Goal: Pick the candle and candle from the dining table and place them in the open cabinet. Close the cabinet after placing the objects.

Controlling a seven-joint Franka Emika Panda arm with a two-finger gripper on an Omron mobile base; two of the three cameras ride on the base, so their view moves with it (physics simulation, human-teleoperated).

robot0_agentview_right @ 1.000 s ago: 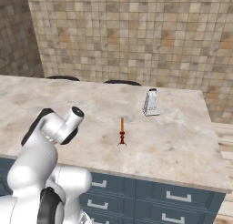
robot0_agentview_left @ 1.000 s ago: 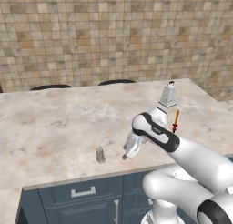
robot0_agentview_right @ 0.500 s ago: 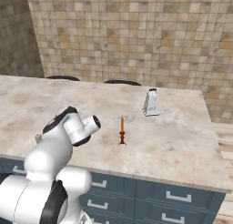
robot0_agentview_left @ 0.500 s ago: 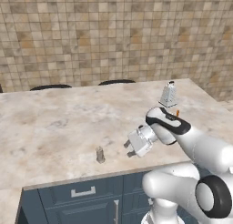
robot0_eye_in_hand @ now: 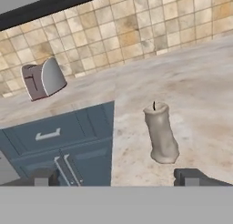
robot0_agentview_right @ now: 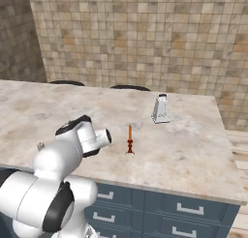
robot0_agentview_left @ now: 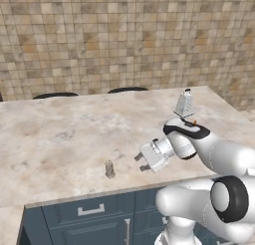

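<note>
Lower centre of left base view: grey candle (robot0_agentview_left: 109, 169) upright on surface (robot0_agentview_left: 60, 139); gripper (robot0_agentview_left: 141, 162) beside it, jaws wide apart, empty. Red candle (robot0_agentview_right: 130, 140), grater (robot0_agentview_right: 160, 109) beyond.

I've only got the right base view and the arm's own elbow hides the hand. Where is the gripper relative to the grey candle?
Observer: In the left base view the gripper hangs low over the dining table, pointing at the grey candle from that picture's right, not touching it.
Operator: Fingers open or shut?
Observer: Open. In the hand view the fingers are spread wide, and the candle stands ahead, between their lines, nearer the one on that picture's right.
Operator: Is the candle upright?
Observer: Yes, it is upright with the wick on top, close to the table's front edge.
</note>
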